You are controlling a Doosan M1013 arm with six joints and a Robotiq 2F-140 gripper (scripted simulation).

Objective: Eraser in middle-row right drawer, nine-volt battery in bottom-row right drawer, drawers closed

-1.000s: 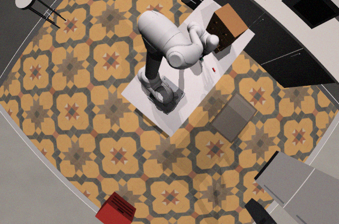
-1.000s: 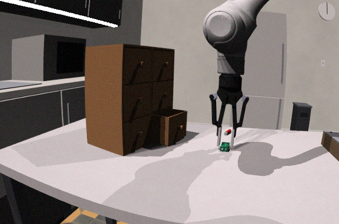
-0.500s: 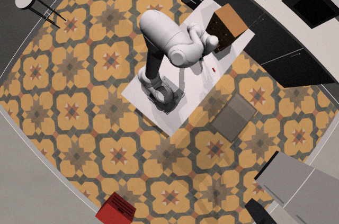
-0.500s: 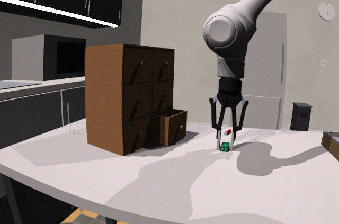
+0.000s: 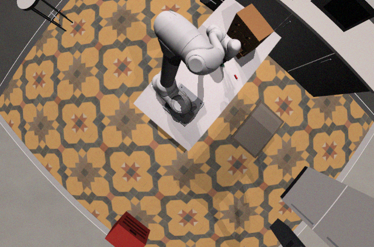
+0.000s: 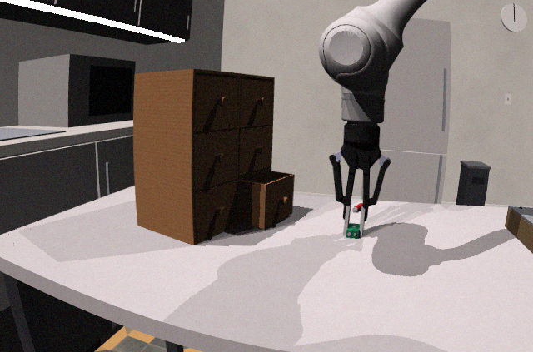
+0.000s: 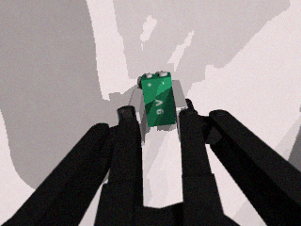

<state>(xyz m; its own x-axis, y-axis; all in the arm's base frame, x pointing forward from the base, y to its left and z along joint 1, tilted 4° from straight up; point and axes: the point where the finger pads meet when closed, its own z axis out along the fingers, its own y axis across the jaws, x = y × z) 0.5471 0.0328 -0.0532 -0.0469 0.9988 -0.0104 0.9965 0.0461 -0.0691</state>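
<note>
The gripper (image 6: 353, 230) pinches the battery (image 6: 353, 231) on the bench (image 6: 129, 279) near the open bottom-right drawer (image 6: 267, 201); nothing is stowed, and the eraser (image 6: 357, 207) lies behind.

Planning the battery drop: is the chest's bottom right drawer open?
Open. The bottom right drawer juts out of the chest; the other fronts sit flush.

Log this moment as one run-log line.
phase: grasping | pincer: closing around nine-volt battery on table | bottom-right drawer: pulled open | eraser: on table
</note>
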